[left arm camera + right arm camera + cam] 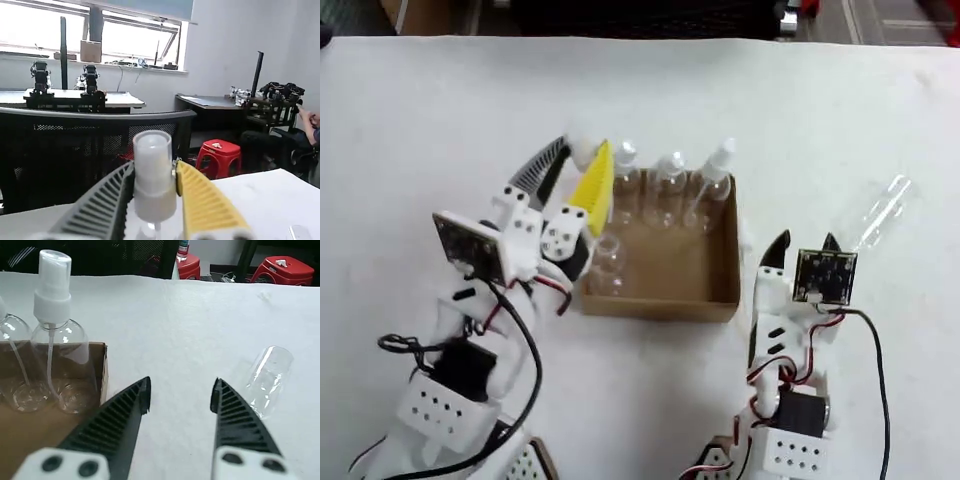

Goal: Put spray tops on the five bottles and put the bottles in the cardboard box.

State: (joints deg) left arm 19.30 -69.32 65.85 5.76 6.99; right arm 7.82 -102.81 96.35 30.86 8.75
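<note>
- The left gripper is clamped on a white spray top. One ribbed grey finger and one ribbed yellow finger press its smooth round sides. In the high view it hangs over the far left corner of the cardboard box.
- The right gripper has its two black ridged fingers spread apart with nothing between them. It sits just off the box's right wall, near the front corner, over bare table.
- The table is a flat, matte white surface. Wide free room lies beyond the box's far wall and out to both sides. The strip between the box's right wall and the right arm is narrow.
- The box is shallow, brown and square-cornered, with low walls and an open top. Much of its floor is bare on the near right side.
- Three capped bottles stand upright in a row against the far wall, close together. They are clear and round-shouldered, with white tops. The right wrist view shows the thin dip tube inside the end one.
- One open-necked bottle stands inside the box near its left wall, apart from the row.
- A clear plastic piece, cylindrical with a rounded end, lies on its side on the table. It is right of the right gripper and well apart from the box. I cannot tell whether it is a bottle or a cap.
</note>
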